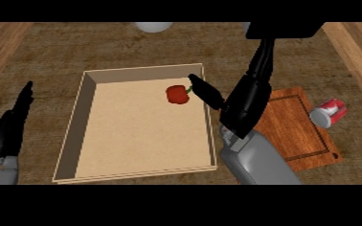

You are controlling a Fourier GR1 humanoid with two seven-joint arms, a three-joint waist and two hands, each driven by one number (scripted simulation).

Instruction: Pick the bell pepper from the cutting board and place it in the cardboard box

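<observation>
1. The cardboard box (84, 124) is sitting on the counter, left of the cutting board (297, 129).
2. The right hand (244, 100) is hanging over the box's right wall, fingers straight, holding nothing.
3. The left hand (13, 124) is resting open at the counter's left edge.
4. The bell pepper (176, 95) is lying inside the box, near its far right corner; placing looks done, so next is pulling away.

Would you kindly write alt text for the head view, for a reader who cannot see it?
A red bell pepper lies inside the cardboard box, beside the open right hand. A bare cutting board and a red can sit to the right; the left hand rests at the left edge.
</observation>
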